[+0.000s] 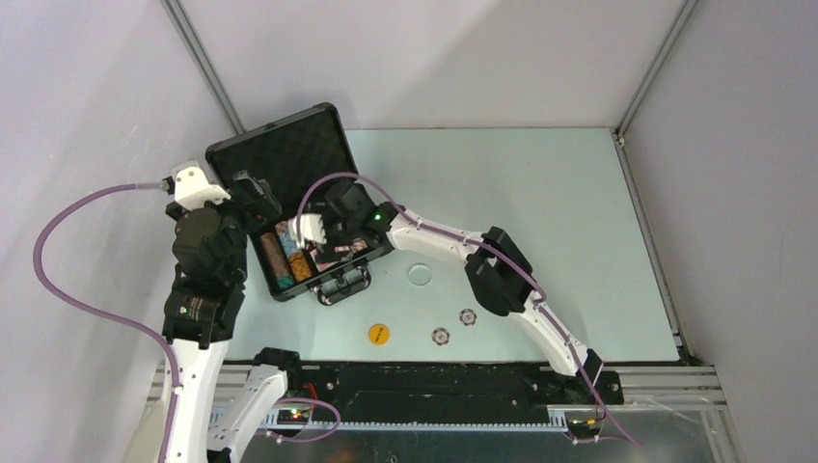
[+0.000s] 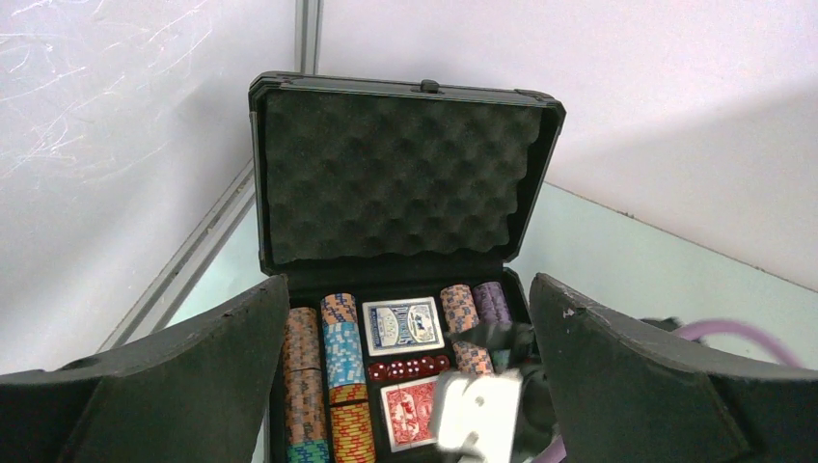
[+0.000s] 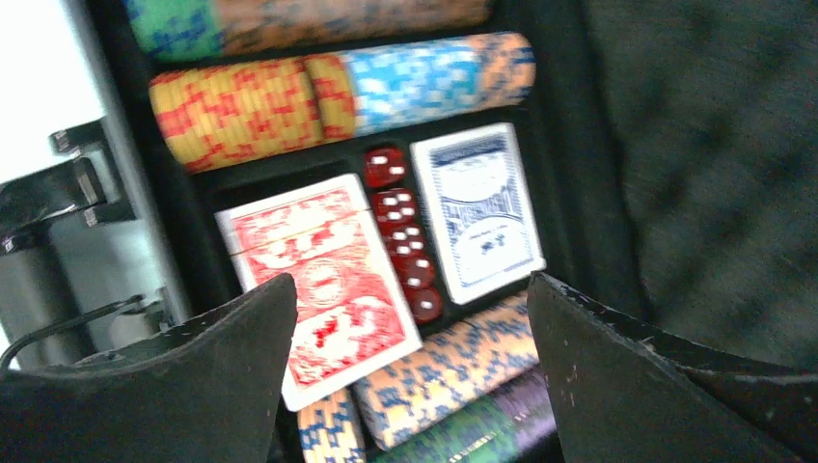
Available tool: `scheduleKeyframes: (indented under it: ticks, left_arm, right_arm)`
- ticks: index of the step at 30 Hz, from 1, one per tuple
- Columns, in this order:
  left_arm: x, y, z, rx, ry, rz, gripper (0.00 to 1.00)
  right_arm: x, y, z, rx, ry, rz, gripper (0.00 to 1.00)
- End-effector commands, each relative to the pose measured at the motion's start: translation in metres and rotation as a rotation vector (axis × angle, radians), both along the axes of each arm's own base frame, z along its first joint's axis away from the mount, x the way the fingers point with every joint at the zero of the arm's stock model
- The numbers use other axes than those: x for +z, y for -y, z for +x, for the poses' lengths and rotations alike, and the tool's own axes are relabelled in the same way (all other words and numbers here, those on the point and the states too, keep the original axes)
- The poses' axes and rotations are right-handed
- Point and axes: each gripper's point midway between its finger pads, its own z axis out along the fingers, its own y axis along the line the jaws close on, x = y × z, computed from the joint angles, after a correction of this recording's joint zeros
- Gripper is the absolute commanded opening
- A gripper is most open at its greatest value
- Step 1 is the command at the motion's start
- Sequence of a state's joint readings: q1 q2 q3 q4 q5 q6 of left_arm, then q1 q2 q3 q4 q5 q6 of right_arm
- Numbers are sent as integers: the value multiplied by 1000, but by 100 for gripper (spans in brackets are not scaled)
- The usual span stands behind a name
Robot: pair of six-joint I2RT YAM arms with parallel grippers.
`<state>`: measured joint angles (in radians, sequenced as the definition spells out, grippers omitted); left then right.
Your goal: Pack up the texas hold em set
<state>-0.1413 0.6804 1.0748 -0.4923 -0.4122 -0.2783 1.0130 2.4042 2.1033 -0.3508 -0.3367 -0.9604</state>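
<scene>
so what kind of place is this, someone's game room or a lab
Most likely a robot lab cell, not a game room: a pale table boxed in by plain white panels on aluminium posts, with two arms bolted to a metal rail along its near edge.

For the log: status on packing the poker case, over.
Left tool open, facing open black foam-lined case. Right tool open over red card deck inside. Round yellow disc, clear disc, two striped poker chips loose on table.
</scene>
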Motion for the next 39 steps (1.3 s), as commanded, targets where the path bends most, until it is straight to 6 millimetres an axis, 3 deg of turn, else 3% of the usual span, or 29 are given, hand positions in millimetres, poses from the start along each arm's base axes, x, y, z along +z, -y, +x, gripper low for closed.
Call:
scheduleKeyframes:
  ticks: [1, 2, 4, 6, 11, 22, 29, 35, 39]
  left_arm:
    - [4, -1, 2, -3, 16, 20, 100]
    - [4, -2, 2, -2, 16, 20, 100]
    - [5, -2, 2, -1, 19, 19, 100]
    - [4, -2, 2, -1, 16, 19, 100]
    - [3, -2, 2, -1, 14, 18, 100]
    - [2, -2, 3, -1, 13, 17, 100]
    - [2, -2, 3, -1, 12, 18, 100]
    - [2, -2, 4, -3, 11, 18, 100]
    - [1, -2, 4, -3, 9, 19, 100]
  right_arm:
    - [117, 3, 37, -206, -85, 308, 86]
    - [118, 13, 46, -247, -109, 298, 83]
    - [114, 29, 56, -288, -141, 275, 69]
    - [107, 43, 61, -295, -158, 243, 63]
    - [75, 63, 66, -306, -121, 146, 67]
    - [41, 45, 53, -296, -152, 107, 67]
    - [17, 44, 47, -334, -164, 60, 67]
    - [9, 54, 64, -527, -142, 104, 80]
    - [5, 58, 68, -598, -152, 133, 82]
